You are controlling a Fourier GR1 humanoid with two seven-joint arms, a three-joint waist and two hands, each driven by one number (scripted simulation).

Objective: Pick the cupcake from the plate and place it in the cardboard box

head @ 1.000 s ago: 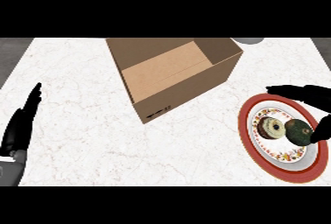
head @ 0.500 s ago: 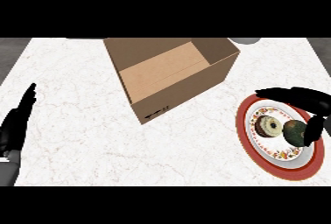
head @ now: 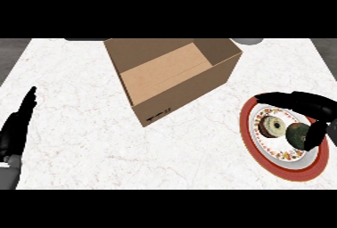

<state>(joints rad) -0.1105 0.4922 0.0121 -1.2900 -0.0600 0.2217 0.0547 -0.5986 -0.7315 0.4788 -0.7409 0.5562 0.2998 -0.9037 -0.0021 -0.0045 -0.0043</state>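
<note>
An open cardboard box (head: 172,78) stands at the back middle of the counter. At the right lies a red-rimmed plate (head: 263,156) that carries the cupcake (head: 273,127), brown with a pale ring, with a separate dark green rounded object (head: 296,135) at its right side. My right hand (head: 309,104) arches over the plate's far side. Its fingers curve above the cupcake without touching it, and its thumb (head: 317,133) sits against the dark green object. My left hand (head: 18,129) rests open at the left edge, fingers straight.
The white marble counter (head: 85,147) spreads between the box and my left hand. A grey rounded object (head: 247,41) shows at the back edge behind the box. The box's open top faces up, with its near wall between it and the plate.
My right hand has moved left and further over the plate, its fingers arching closer round the cupcake. The left hand, box and plate keep their places.
</note>
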